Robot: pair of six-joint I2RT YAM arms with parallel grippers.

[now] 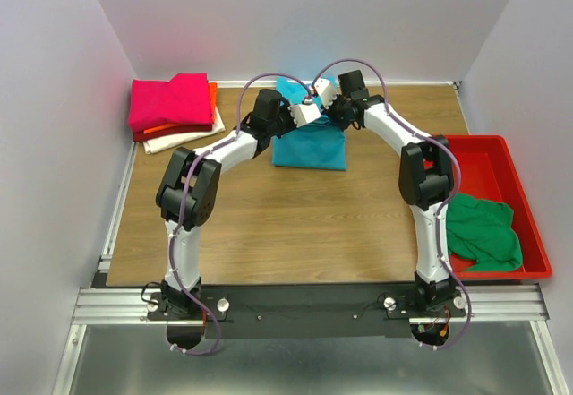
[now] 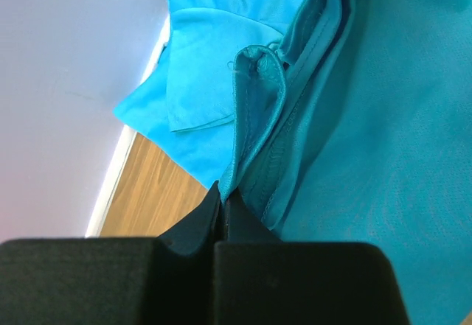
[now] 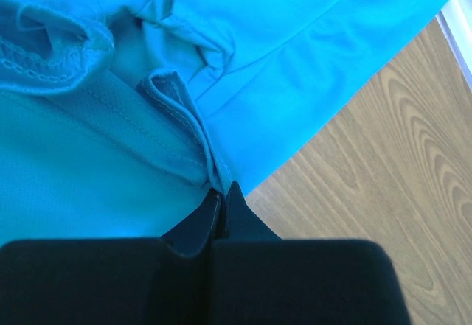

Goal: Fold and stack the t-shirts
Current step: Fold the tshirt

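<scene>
A stack of t-shirts (image 1: 175, 108) sits in the far left corner of the table (image 1: 269, 225), while a single t-shirt (image 1: 309, 150) lies near the middle of the far edge. A tray (image 1: 530, 205) stands at the table's right edge, with a crumpled t-shirt (image 1: 483, 231) in its near end.

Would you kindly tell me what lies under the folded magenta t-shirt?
Beneath the magenta t-shirt an orange t-shirt edge shows, then a cream t-shirt lowest. Their middles are covered, so their folding cannot be seen.

Red tray (image 1: 494, 176) at right, wooden table (image 1: 295, 225), white walls (image 1: 295, 19)
</scene>
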